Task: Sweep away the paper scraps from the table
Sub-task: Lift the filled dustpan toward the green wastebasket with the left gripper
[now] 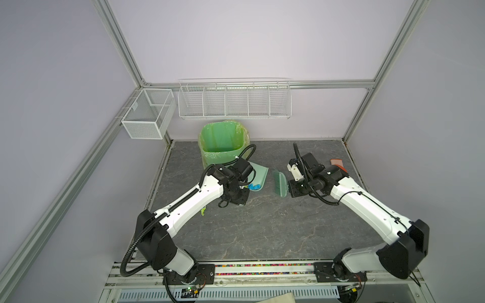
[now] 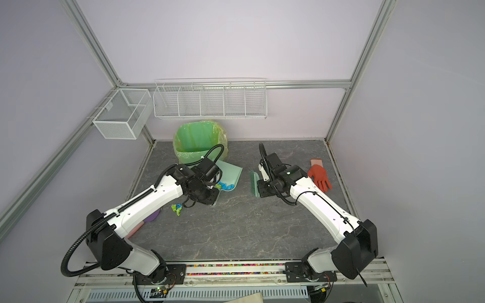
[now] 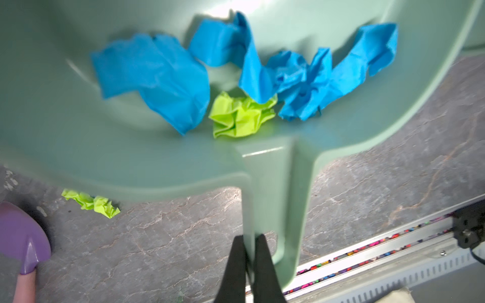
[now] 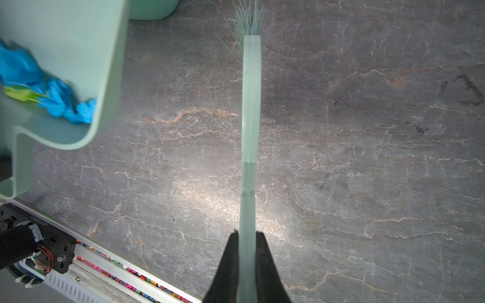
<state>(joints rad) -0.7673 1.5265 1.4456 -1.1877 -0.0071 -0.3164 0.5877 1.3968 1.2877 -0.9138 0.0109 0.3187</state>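
Left tool (image 3: 249, 240) pinches the dustpan (image 3: 118, 152) handle, pan seemingly tipped back, so the paper scraps (image 3: 236, 115) pool at its rear wall, probably bound for the bin (image 1: 223, 141). Right tool (image 4: 247, 233) pinches the brush (image 4: 251, 105), held clear. One lime scrap (image 3: 90, 203) lies on the table (image 4: 367, 183) beside the pan.

I've got paper scraps (image 3: 157, 76) lying in the dustpan (image 2: 231, 173), bin (image 2: 196, 147) just behind it, brush (image 2: 254, 183) to its right, glove (image 2: 319, 175) further right, and a stray scrap (image 2: 177, 209) on the surface (image 2: 236, 230), front-left of it.

dustpan (image 3: 65, 136): glossy smooth plastic; brush (image 4: 251, 105): matt plastic; paper scraps (image 3: 157, 78): crinkled matt paper; table (image 4: 341, 170): veined stone-look
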